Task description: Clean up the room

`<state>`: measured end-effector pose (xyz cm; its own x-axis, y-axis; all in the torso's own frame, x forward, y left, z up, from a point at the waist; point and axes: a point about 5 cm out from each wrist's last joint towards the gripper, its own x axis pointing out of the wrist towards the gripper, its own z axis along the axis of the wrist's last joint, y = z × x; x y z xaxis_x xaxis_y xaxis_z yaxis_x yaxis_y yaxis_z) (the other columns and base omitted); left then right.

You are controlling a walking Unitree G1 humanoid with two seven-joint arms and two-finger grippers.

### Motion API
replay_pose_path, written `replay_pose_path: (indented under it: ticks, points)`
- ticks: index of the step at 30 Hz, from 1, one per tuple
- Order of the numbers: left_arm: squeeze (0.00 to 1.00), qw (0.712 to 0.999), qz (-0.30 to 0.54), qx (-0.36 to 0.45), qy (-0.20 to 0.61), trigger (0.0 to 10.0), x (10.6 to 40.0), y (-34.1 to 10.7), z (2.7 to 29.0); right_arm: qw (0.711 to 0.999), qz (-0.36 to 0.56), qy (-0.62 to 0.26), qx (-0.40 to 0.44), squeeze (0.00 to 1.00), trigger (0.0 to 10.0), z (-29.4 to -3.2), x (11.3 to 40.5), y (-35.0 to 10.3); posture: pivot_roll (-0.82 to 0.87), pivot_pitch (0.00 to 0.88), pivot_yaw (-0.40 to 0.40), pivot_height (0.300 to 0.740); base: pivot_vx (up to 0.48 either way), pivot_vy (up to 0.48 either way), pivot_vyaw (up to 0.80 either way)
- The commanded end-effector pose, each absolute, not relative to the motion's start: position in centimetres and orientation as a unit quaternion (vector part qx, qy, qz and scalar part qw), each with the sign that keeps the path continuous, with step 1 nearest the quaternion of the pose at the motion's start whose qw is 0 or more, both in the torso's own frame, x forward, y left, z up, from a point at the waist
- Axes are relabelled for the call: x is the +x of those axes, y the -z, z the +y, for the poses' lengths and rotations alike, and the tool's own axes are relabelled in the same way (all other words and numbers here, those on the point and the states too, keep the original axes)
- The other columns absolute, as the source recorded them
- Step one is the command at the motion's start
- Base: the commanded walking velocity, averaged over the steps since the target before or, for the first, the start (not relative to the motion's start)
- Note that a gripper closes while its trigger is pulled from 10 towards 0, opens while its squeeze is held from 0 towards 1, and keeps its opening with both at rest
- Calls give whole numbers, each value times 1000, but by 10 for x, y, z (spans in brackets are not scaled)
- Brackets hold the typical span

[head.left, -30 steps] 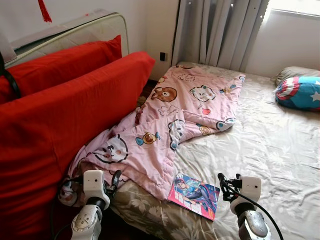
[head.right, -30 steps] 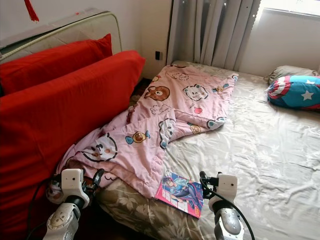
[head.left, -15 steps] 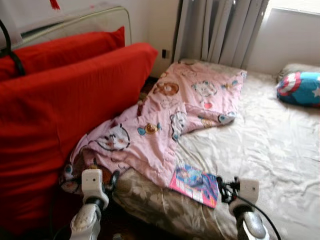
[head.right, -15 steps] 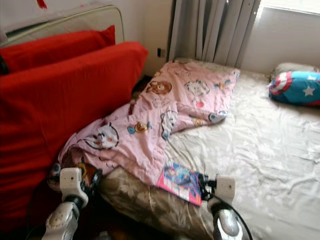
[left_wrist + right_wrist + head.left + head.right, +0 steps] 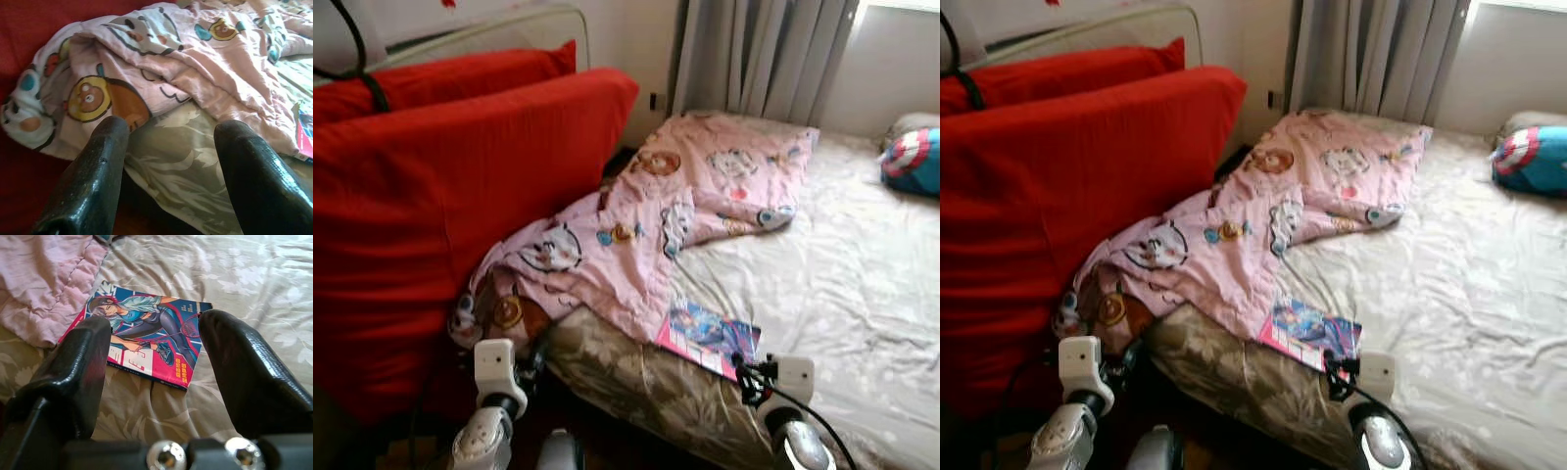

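- Bedroom: bed [image 5: 862, 294] with pale sheet; red cushions [image 5: 460, 186] stand at 9 o'clock, curtains at 12.
- Pink cartoon blanket [image 5: 685, 215] lies rumpled, spilling off the near-left corner.
- Magazine [image 5: 707, 336] lies flat at the mattress edge, touching the blanket hem.
- Camera has moved lower over 1 second; nothing on the bed has shifted.
- Right gripper [image 5: 151, 357], jaws released, frames the magazine; judged next pickup.
- Left gripper [image 5: 171, 147], released, faces blanket.
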<state>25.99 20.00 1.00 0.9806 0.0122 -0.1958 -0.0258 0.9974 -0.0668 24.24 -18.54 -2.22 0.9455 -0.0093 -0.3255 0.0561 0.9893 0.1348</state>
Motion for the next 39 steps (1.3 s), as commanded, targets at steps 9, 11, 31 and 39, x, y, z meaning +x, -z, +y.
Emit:
replay_pose_path:
  ticks: [9, 11, 31, 39]
  points:
    - [0, 995, 93, -34, 7, 10000, 265, -14, 196, 985, 153, 17, 76, 0, 10000, -183, 246, 19, 10, 0, -38, 624, 0, 0, 0]
    - [0, 995, 91, -34, 9, 10000, 265, -15, 196, 984, 167, 16, 68, 0, 10000, -183, 246, 21, 10, 0, -38, 624, 0, 0, 0]
    - [0, 995, 93, -36, 9, 10000, 265, -15, 194, 985, 155, 29, 74, 0, 10000, -187, 244, 20, 17, 0, -49, 614, 0, 0, 0]
    - [0, 995, 93, -40, 4, 10000, 263, -14, 195, 985, 154, 29, 67, 0, 10000, -186, 245, 20, 17, 0, -49, 599, 0, 0, 0]
